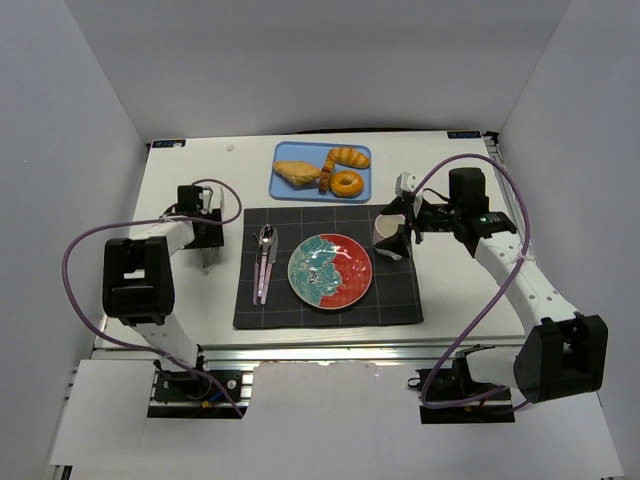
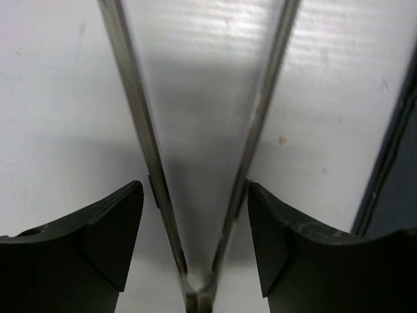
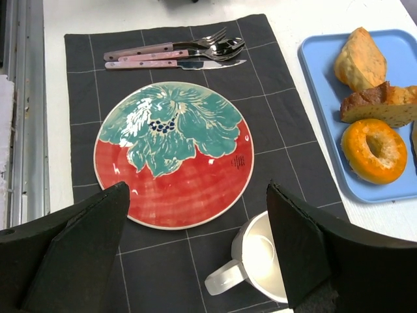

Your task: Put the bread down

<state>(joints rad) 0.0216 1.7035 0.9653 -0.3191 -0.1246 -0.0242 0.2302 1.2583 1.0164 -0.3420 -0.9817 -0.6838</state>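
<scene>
While 4 breads (image 1: 296,173) sit on 1 tray (image 1: 283,192) | L claw (image 2: 195,189) grips tongs (image 2: 142,130) | R claw (image 3: 197,189) released

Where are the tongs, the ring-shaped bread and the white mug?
tongs (image 2: 199,298): left wrist view, the joined end.
ring-shaped bread (image 3: 355,154): right wrist view, crust left of its hole.
white mug (image 3: 260,251): right wrist view, its inner bottom.

Mat (image 1: 400,300) sits mid-table (image 1: 190,310), close to the near edge. On it: plate (image 1: 330,271) in the middle, cutlery (image 1: 264,262) along its left side, mug (image 1: 388,240) at its far right corner. Tray (image 1: 300,152) is behind the mat by the far edge, bread (image 1: 297,174) on its left part, donut (image 1: 346,183) further right. Tongs (image 2: 260,130) lie on the table left of the mat, right between my left fingers (image 2: 98,241).
</scene>
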